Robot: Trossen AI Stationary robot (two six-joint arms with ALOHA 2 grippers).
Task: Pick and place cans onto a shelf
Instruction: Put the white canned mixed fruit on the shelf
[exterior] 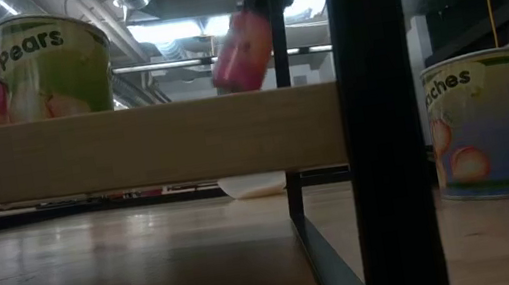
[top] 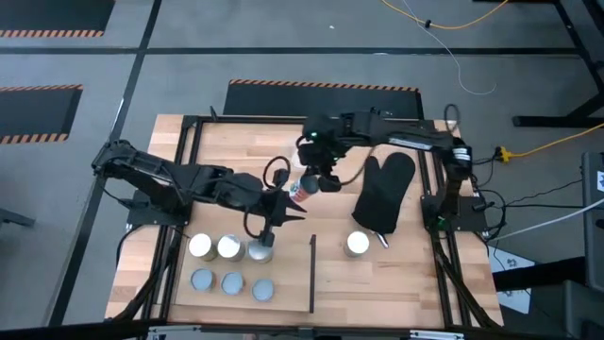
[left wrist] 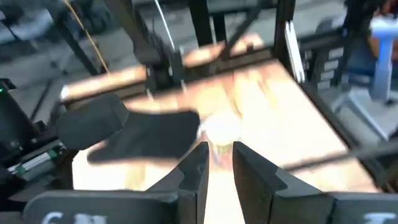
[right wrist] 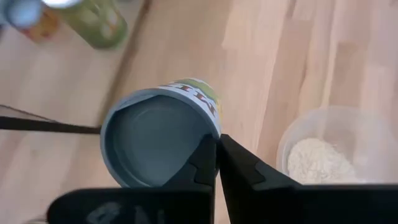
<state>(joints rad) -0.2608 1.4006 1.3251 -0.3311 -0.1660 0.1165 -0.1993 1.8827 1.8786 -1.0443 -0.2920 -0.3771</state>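
Observation:
My right gripper (top: 310,185) is shut on a can (right wrist: 155,146) with a pale blue end, held in the air over the middle of the table. The can also shows pink and tilted in the low view (exterior: 241,48). My left gripper (top: 289,210) is open and empty just to the near left of that can. It points toward a white-topped can (top: 357,244) that stands on its base on the table. Several cans (top: 230,264) stand on the light-wood shelf (top: 288,274), which has a black strip (top: 312,274) along its right edge. My right gripper pinches the can's rim (right wrist: 210,127) at its pale blue end between its two fingers. The fingers come from above, slanting down. The can is lifted clear of the table and hangs tilted below them.
A black oven mitt (top: 385,194) lies right of centre, its cuff next to the standing can. A clear bowl of beige grains (right wrist: 320,155) sits on the table below my right gripper. Black frame rails run along the table's left and right sides.

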